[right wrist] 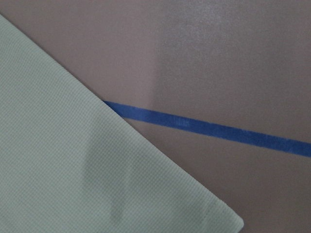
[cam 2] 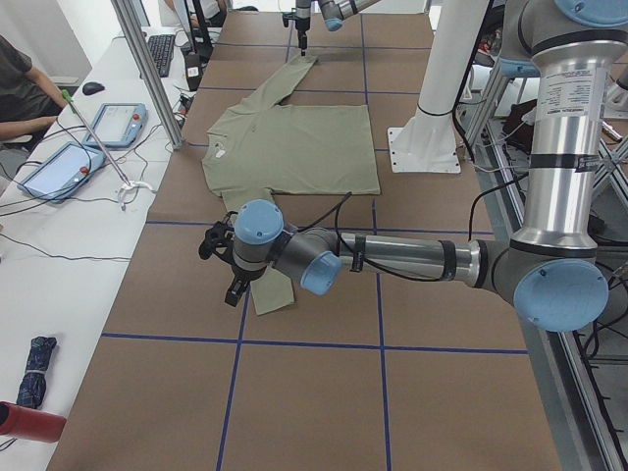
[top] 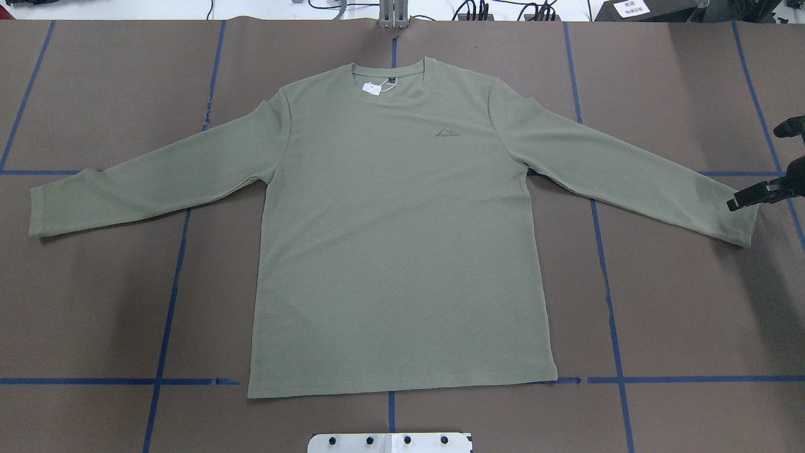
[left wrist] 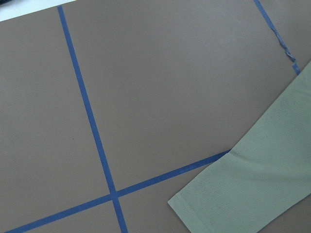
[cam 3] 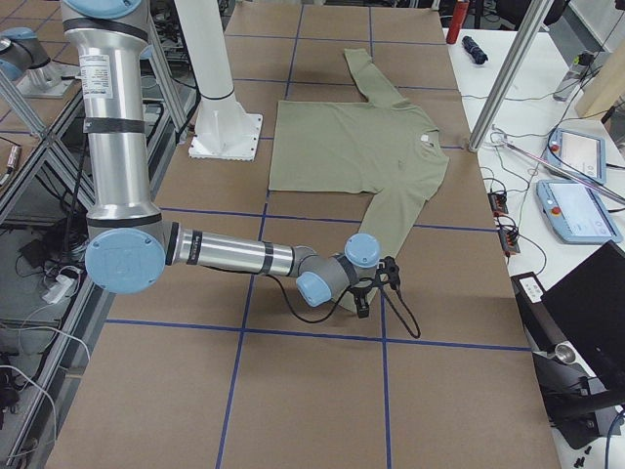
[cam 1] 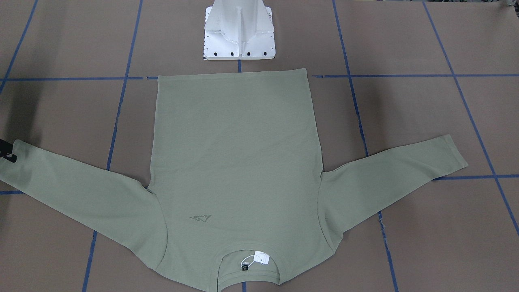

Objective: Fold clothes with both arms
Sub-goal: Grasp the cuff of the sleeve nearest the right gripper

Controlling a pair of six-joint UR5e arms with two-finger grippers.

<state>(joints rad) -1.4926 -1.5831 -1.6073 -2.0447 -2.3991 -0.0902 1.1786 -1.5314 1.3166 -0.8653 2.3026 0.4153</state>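
Note:
The sage-green long-sleeved shirt [top: 402, 239] lies flat and front up on the brown table, neck away from the robot, both sleeves spread out. A white tag [top: 372, 89] sits at the neck. My right gripper [top: 755, 168] hovers at the right sleeve's cuff [top: 742, 226] with its fingers apart and nothing in them; it also shows at the edge of the front-facing view [cam 1: 7, 152]. My left gripper [cam 2: 224, 267] hangs near the left cuff [cam 2: 270, 299]. It shows only in the exterior left view, and it is open. The wrist views show only the left cuff [left wrist: 252, 194] and the right cuff [right wrist: 73, 160].
The white base pedestal [cam 1: 239, 36] stands just behind the shirt's hem. Blue tape lines [top: 166, 314] grid the table. A desk with tablets [cam 2: 69, 162], cables and a seated person runs along the table's far side. Metal posts [cam 2: 147, 69] stand at that edge.

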